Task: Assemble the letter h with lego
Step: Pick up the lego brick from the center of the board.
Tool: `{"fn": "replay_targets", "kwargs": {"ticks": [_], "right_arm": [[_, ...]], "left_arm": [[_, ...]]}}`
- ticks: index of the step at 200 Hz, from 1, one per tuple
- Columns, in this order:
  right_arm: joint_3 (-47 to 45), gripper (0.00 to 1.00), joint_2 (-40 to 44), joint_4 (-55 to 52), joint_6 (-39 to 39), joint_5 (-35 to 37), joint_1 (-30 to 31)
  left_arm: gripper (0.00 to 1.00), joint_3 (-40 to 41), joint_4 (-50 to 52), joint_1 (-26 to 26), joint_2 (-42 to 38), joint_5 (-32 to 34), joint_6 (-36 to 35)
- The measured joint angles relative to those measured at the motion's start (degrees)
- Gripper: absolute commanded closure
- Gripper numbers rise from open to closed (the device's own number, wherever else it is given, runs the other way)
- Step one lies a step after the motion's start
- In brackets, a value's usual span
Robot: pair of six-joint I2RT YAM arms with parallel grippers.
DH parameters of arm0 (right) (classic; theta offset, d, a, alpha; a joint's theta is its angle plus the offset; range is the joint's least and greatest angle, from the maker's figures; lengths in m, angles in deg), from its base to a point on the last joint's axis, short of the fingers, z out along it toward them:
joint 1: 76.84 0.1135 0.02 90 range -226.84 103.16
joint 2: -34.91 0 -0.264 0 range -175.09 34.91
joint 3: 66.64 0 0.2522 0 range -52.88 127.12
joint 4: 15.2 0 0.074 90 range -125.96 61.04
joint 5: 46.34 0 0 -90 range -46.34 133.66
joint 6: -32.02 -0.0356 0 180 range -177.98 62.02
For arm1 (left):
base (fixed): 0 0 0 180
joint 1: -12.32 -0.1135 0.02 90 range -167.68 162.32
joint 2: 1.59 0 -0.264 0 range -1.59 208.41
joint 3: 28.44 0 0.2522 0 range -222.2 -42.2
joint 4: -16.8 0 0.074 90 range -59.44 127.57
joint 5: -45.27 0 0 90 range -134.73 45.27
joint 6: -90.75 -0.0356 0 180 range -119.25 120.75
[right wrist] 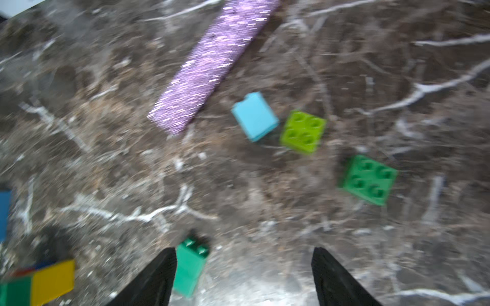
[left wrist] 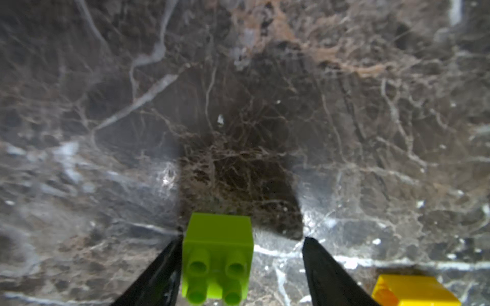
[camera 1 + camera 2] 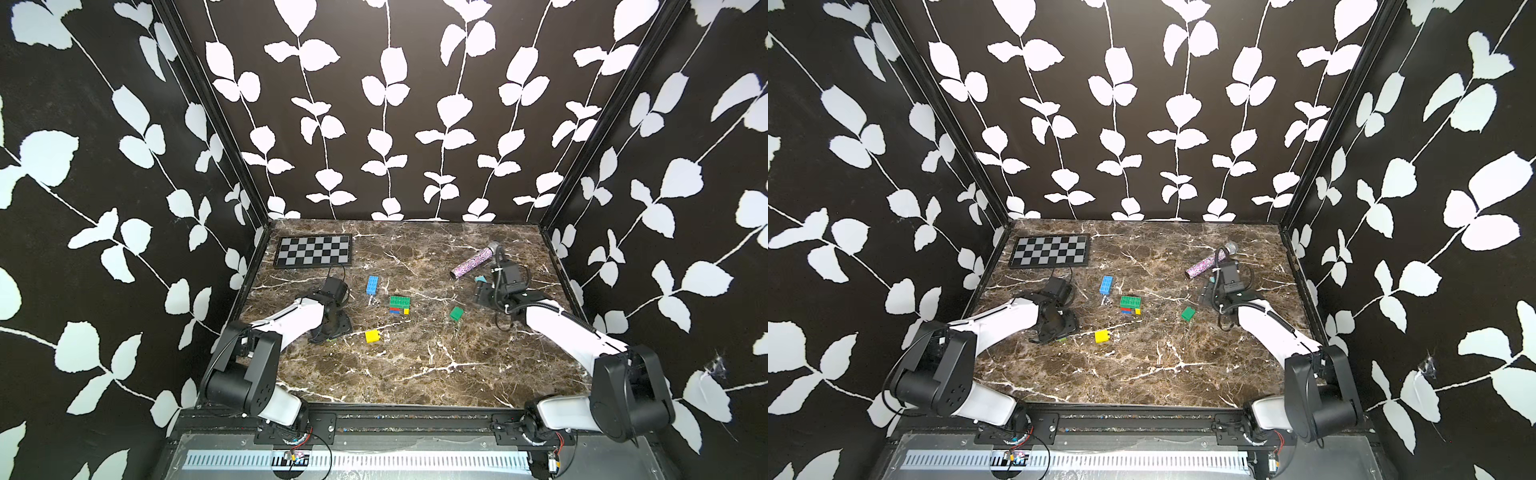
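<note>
My left gripper [image 2: 242, 238] is down at the marble table, open around a lime lego brick [image 2: 217, 259]. The brick touches one finger and a gap shows to the other. A yellow brick [image 2: 413, 291] lies just beside it, also seen in a top view [image 3: 373, 336]. A stack of green, red, blue and yellow bricks [image 3: 399, 306] sits mid-table, with a blue brick [image 3: 372, 284] behind it. My right gripper [image 1: 244, 249] hangs open over the table, a green brick [image 1: 191, 267] beside one finger. Light blue [image 1: 254, 116], lime [image 1: 303, 131] and green [image 1: 368, 180] bricks lie beyond it.
A glittery purple microphone [image 3: 473, 262] lies at the back right, close to the right arm. A black-and-grey chequered board [image 3: 313, 250] lies flat at the back left. Patterned walls close in three sides of the table [image 3: 415, 374].
</note>
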Motion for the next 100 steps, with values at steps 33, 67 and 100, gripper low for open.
{"fn": "replay_targets", "kwargs": {"ticks": [33, 67, 100], "right_arm": [[1.66, 0.22, -3.89, -2.1, 0.55, -1.53, -7.08], [8.26, 0.27, -12.28, -4.42, 2.12, -3.13, -11.08], [16.2, 0.32, -19.08, -6.05, 3.89, -3.89, -11.5]], "left_arm": [[0.44, 0.2, -0.66, -0.15, 0.02, -0.57, -0.79], [0.58, 0.2, -2.01, -0.26, 0.2, -1.36, -1.92], [0.78, 0.42, -3.76, -0.24, 0.17, -2.49, -2.75]]}}
